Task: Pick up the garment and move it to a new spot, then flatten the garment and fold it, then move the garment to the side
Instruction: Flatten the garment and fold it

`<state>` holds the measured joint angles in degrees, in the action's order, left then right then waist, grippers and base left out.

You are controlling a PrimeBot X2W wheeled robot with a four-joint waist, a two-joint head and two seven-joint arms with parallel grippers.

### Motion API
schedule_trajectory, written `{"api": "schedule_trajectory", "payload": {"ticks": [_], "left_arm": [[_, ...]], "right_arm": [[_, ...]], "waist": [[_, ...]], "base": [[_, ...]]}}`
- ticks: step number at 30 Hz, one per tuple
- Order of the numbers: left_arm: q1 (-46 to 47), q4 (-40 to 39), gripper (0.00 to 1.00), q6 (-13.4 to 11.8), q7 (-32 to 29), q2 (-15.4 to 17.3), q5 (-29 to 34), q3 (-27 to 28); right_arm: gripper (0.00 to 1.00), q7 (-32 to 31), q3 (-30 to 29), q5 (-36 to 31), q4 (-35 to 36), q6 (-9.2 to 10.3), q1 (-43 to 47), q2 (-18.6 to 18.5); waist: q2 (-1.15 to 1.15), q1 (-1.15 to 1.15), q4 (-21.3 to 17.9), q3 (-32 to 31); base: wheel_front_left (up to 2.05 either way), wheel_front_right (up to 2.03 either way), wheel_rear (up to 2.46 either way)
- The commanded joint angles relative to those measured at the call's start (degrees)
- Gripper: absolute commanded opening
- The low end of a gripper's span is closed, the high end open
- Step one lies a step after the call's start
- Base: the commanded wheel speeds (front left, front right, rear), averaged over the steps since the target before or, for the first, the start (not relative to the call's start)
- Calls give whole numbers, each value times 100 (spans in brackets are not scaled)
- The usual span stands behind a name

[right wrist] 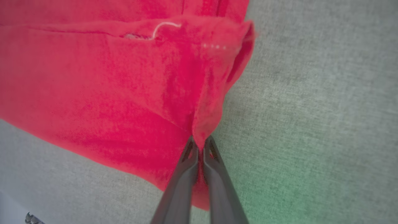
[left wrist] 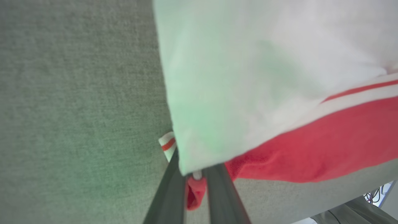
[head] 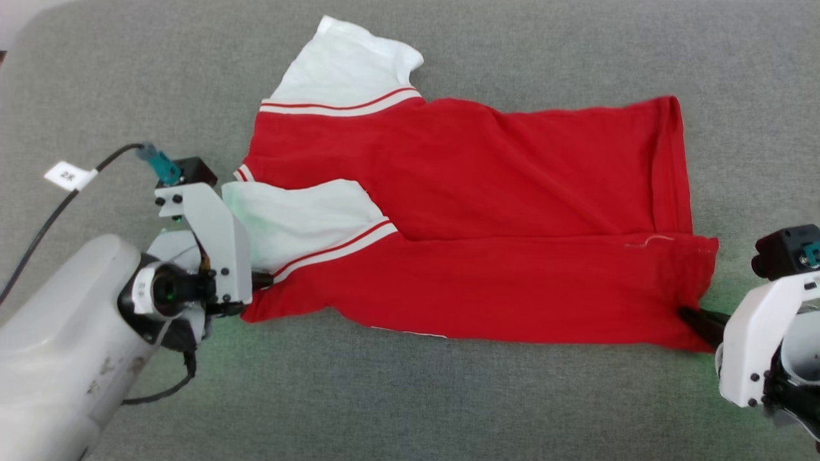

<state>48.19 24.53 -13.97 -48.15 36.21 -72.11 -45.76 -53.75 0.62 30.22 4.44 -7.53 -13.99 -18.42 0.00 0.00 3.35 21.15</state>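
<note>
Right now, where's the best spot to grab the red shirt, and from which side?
Take the red shirt by its two near corners, coming in low from each end. It lies long and flat across the grey surface, so those corners stick out free. The right pincer is shut on the hem corner, the left pincer on the sleeve end.

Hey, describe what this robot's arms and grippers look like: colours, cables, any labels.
Left arm: pale grey rounded forearm, scuffed, with a white bracket, a black cable carrying a white tag, and a teal plug. Both the left gripper and right gripper have two long dark tapered fingers.
</note>
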Motion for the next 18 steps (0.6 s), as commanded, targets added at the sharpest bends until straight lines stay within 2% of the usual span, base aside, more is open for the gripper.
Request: {"api": "schedule_trajectory", "payload": {"ticks": [1,8,18], "left_arm": [[-317,111,0,-109,-55,141,26,-92],[-574,-587,0,-339,-207,560,8,-90],[-1326,-2133,0,-885,-220,1310,-79,-53]], "right_arm": [[0,-113,-64,11,-28,8,175,-55],[0,-388,-416,75,357,8,408,-178],[0,-821,-824,108,859,9,1089,-92]], "waist": [[0,0,0,-64],[0,0,33,-214],[0,0,81,-379]], "base": [[0,0,0],[0,0,0],[0,0,0]]}}
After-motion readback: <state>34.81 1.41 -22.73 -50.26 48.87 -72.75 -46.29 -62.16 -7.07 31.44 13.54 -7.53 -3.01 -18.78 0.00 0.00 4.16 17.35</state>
